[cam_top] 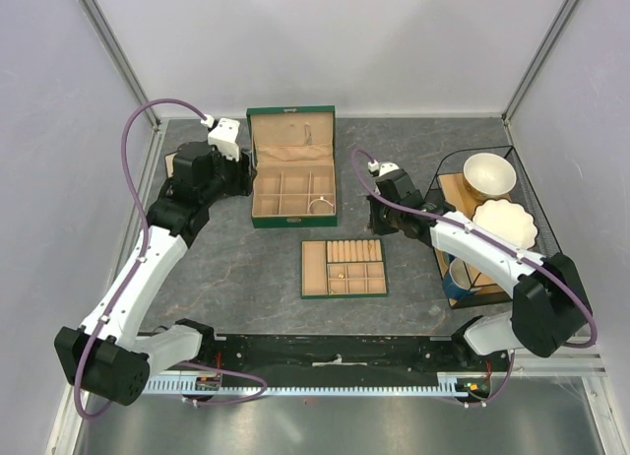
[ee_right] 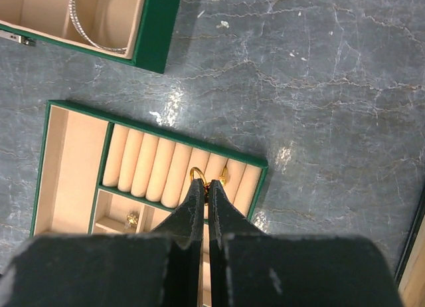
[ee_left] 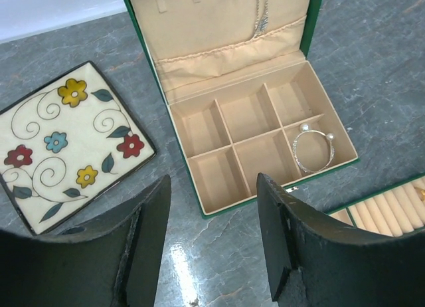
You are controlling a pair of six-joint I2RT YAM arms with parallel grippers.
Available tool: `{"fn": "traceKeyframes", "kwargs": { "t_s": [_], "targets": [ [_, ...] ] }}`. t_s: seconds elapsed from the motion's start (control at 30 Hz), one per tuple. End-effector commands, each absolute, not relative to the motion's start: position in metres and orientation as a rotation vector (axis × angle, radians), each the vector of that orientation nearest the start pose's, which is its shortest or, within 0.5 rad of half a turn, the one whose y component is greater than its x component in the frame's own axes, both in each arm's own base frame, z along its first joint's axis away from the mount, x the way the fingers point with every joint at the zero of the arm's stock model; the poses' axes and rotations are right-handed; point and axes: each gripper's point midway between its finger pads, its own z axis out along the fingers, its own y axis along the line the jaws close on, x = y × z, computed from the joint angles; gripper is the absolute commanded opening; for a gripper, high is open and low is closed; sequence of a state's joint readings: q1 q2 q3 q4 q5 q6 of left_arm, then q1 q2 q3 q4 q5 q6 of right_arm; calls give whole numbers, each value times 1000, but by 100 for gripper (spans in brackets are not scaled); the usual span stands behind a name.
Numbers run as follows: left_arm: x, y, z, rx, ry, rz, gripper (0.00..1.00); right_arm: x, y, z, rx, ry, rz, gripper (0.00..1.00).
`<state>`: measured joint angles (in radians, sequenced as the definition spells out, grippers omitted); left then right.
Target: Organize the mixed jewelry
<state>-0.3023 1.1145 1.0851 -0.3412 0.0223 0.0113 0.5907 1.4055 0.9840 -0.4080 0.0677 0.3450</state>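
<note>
The silvery bangle [ee_left: 329, 147] lies in the front right compartment of the open green jewelry box [ee_left: 232, 114], and it also shows in the top view as a bangle [cam_top: 320, 207]. My left gripper [ee_left: 212, 187] hovers open over the table just left of the box, holding nothing. My right gripper [ee_right: 204, 182] is shut on a gold ring [ee_right: 197, 171] above the ring rolls of the tan tray [ee_right: 73, 167]. A second gold piece [ee_right: 224, 179] sits between the rolls, and a tiny gold piece [ee_right: 133, 218] lies in a small tray compartment.
A square plate painted with flowers [ee_left: 66, 141] lies left of the box. A black wire rack [cam_top: 527, 194] at the right edge holds bowls, a plate and a cup. A necklace [ee_left: 262, 18] hangs inside the box lid.
</note>
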Motion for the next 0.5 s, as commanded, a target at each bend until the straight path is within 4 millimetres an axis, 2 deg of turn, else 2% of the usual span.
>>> {"fn": "traceKeyframes", "kwargs": {
  "t_s": [0.0,0.47],
  "targets": [
    [360,-105,275,263,1903,-169,61,306,203,107,-170,2428,343,0],
    [369,-97,265,264,1910,-96,60,296,223,84,-202,2501,360,0]
  ]
}}
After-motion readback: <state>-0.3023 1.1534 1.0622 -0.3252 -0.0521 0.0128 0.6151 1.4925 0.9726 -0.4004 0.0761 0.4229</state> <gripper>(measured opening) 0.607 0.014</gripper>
